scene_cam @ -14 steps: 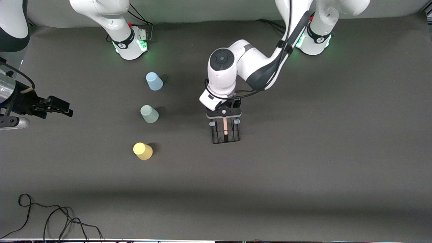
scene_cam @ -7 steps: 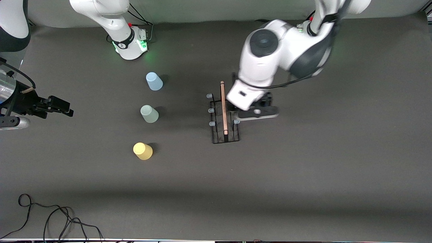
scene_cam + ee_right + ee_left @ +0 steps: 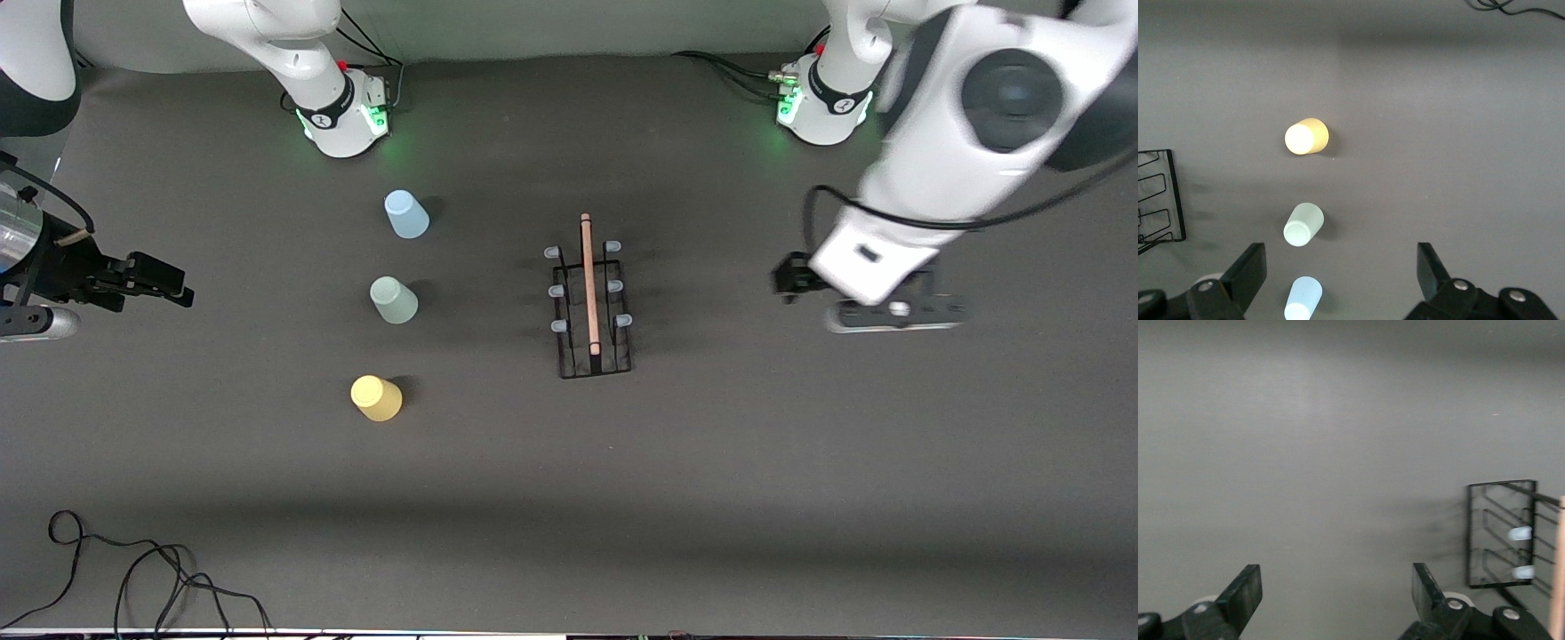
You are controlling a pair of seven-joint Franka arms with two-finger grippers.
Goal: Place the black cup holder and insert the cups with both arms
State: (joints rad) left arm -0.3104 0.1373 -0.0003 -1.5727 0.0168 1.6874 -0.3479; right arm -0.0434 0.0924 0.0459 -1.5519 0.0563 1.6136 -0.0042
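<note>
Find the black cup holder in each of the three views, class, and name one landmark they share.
Front view: black cup holder mid-table, standing apart from both grippers.
Left wrist view: at the picture's edge, partly cut off.
Right wrist view: only a corner shows.
Shared landmark: the dark grey table.

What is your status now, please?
Left gripper open, over bare table. Right gripper open, waiting. Holder placed, empty; three cups beside it, upside down. Nothing blocking.
</note>
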